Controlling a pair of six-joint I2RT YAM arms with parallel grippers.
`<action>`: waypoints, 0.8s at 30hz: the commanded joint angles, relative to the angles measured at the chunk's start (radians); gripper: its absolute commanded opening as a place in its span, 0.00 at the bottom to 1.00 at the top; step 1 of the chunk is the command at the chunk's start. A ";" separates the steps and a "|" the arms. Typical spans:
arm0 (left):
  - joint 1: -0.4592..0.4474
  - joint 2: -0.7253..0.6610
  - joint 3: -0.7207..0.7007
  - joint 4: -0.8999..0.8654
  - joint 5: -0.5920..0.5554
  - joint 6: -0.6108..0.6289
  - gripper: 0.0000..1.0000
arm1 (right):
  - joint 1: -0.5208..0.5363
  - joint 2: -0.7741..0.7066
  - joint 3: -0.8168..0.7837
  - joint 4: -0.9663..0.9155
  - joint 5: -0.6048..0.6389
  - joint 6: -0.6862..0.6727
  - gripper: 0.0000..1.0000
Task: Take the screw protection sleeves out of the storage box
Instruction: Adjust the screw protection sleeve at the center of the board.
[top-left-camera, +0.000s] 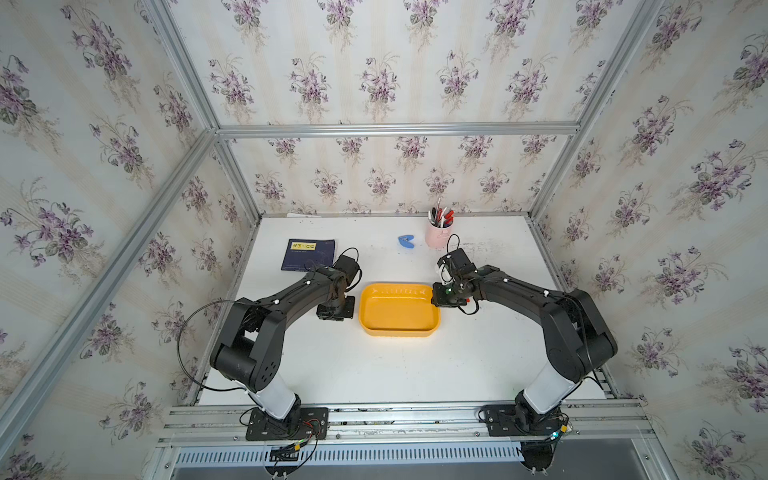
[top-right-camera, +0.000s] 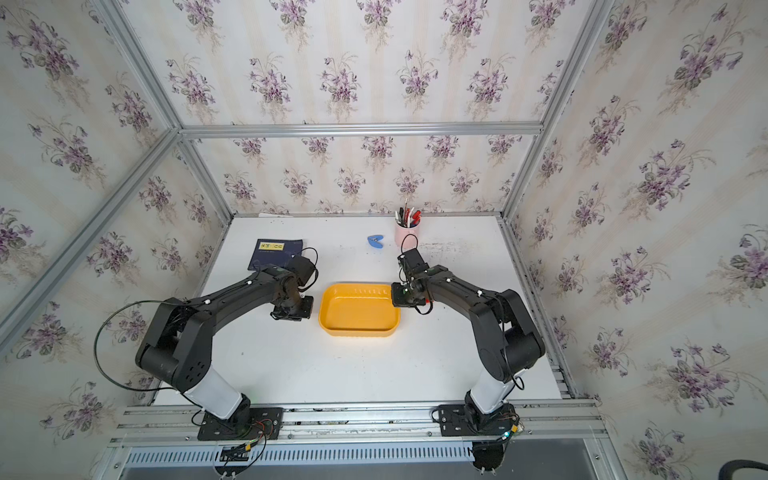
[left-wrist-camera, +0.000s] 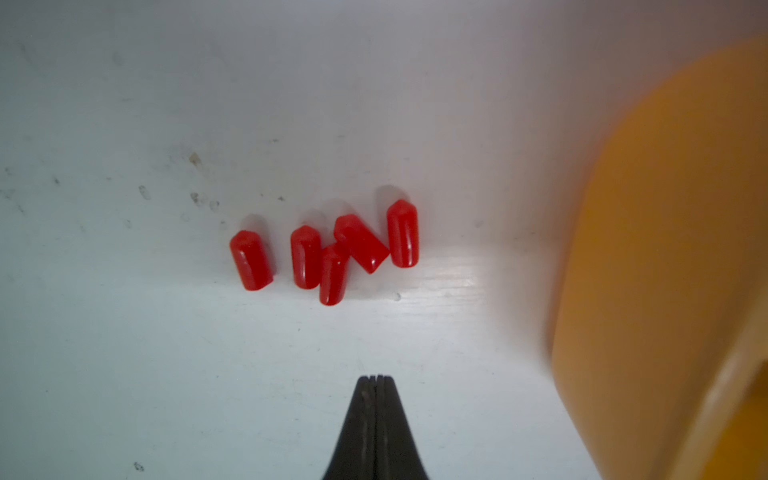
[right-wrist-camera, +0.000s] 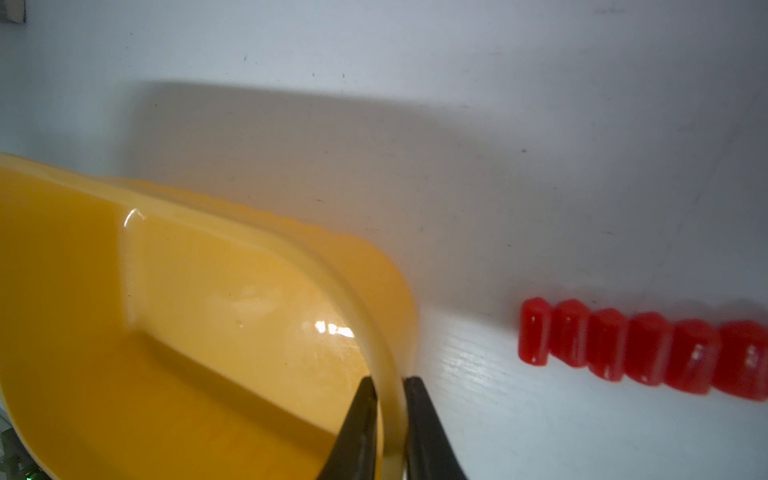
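Note:
The storage box (top-left-camera: 399, 332) is a shallow yellow-orange tray in the middle of the white table, and its inside looks bare in both top views. In the left wrist view, several red screw protection sleeves (left-wrist-camera: 332, 253) lie in a loose cluster on the table beside the box wall (left-wrist-camera: 665, 249). My left gripper (left-wrist-camera: 376, 379) hovers just short of them, shut and empty. My right gripper (right-wrist-camera: 388, 384) is shut on the box's rim (right-wrist-camera: 386, 353) at its right end. Several more sleeves (right-wrist-camera: 644, 349) lie in a neat row on the table outside that end.
A pink cup of pens (top-left-camera: 437, 237) stands at the back, with a small blue object (top-left-camera: 406, 242) to its left. A dark blue booklet (top-left-camera: 308, 254) lies at the back left, behind my left arm. Aluminium frame rails border the table.

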 joint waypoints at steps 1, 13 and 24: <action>0.001 0.014 0.001 -0.030 -0.041 -0.029 0.01 | 0.001 -0.002 -0.004 0.000 0.003 -0.010 0.17; -0.006 0.070 -0.006 0.056 -0.105 -0.036 0.01 | 0.001 0.006 -0.004 0.004 -0.001 -0.011 0.17; -0.016 0.066 0.117 0.047 -0.191 -0.063 0.04 | 0.001 0.006 -0.008 0.001 -0.002 -0.014 0.17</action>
